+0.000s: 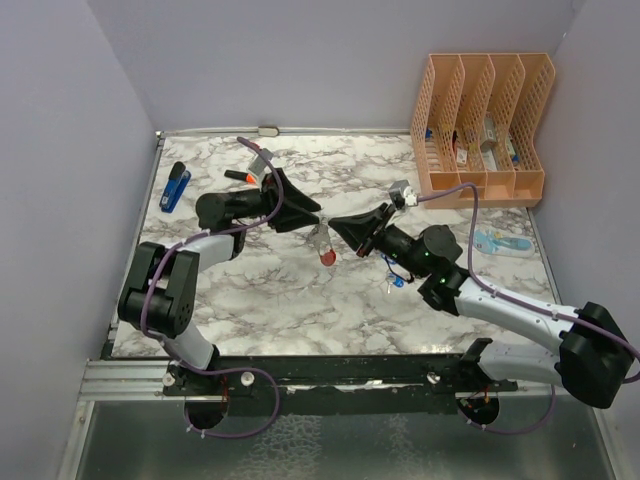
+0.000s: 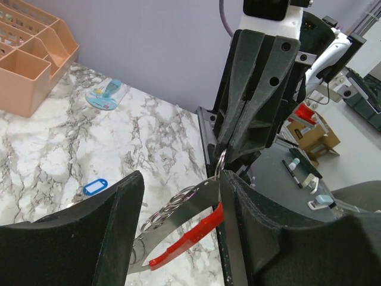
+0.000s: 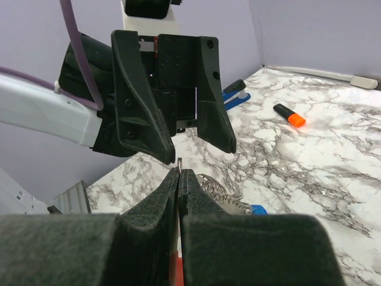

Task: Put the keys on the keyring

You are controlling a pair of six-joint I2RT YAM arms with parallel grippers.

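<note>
Right gripper [image 3: 178, 174] was pinched shut on the keyring [image 2: 181, 208], holding its thin wire ring at mid-table. Left gripper [image 2: 181, 182] met it tip to tip from 9 o'clock with its jaws apart. The grey band slanted down between those jaws to the red loop and seemed to brush one finger, though contact was hard to judge. Two blue keys [image 2: 94, 187] lay on the table [image 1: 260, 300] at 4 o'clock, beneath the right arm. A marker [image 1: 240, 176] lay at 10 o'clock and an organiser [image 1: 480, 110] stood at 1.

Left claw [image 1: 308, 212] and right claw [image 1: 340, 225] meet tip to tip over the desk [image 1: 260, 290], keyring [image 1: 325, 247] dangling between them, keys [image 1: 397, 280] just right of it (under the right arm [image 1: 500, 305]), organizer [image 1: 480, 130] back right, stapler [image 1: 176, 187] far left.
</note>
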